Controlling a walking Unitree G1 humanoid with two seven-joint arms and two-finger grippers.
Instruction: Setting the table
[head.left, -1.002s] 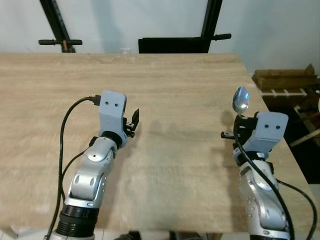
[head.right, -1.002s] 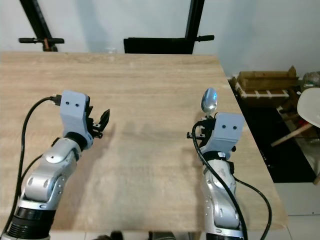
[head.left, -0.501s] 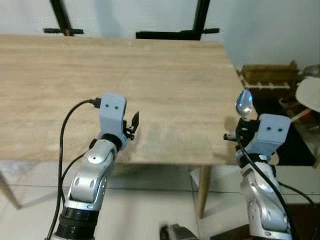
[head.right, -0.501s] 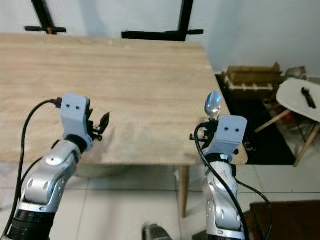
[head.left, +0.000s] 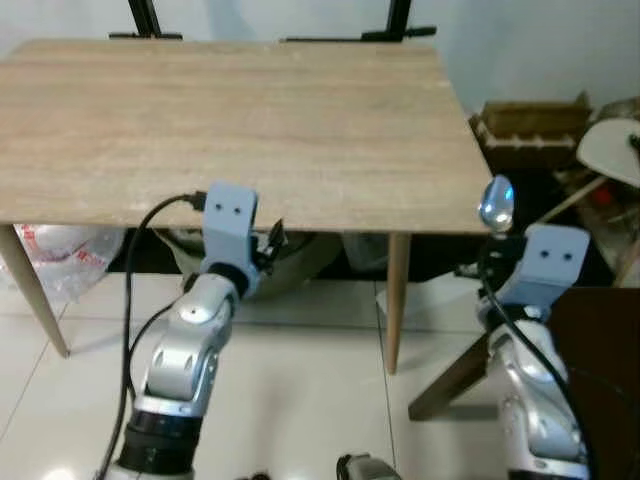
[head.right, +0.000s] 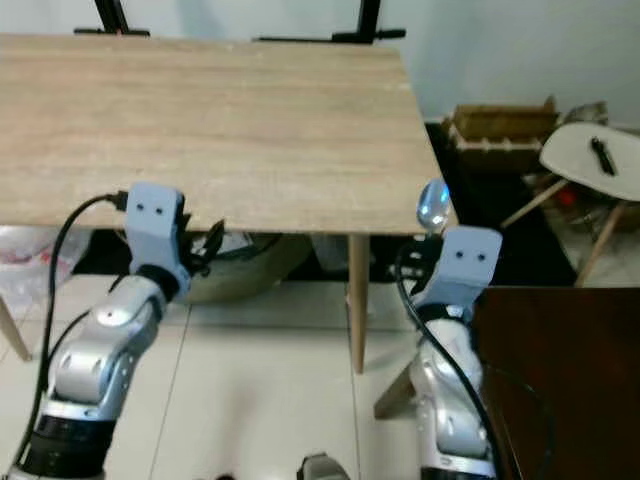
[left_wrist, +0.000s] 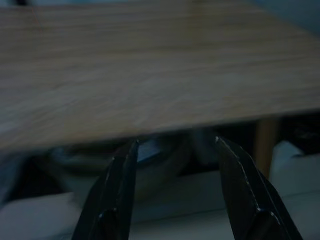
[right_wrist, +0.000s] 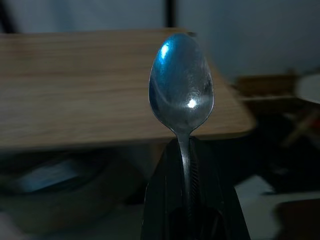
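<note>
My right gripper (right_wrist: 186, 200) pinches one spoon (right_wrist: 181, 87) upright; my left gripper (left_wrist: 175, 190), fingers spread, faces the one table (head.left: 230, 120).

Head views: bright, even daylight, soft overall w/ slight motion blur. Tabletop (head.left: 230, 120) evenly lit, no glare; dark shade beneath it. White floor tiles (head.left: 300, 400) reflect light. Bowl of spoon (head.left: 496, 203) shows a blue-white glint. Wrist views much dimmer, bluish cast. Left wrist view: tabletop edge & everything under it smeared, black fingers (left_wrist: 116, 200) of left hand soft. Right wrist view: spoon sharp w/ small highlight, background out of focus, right side dark.
</note>
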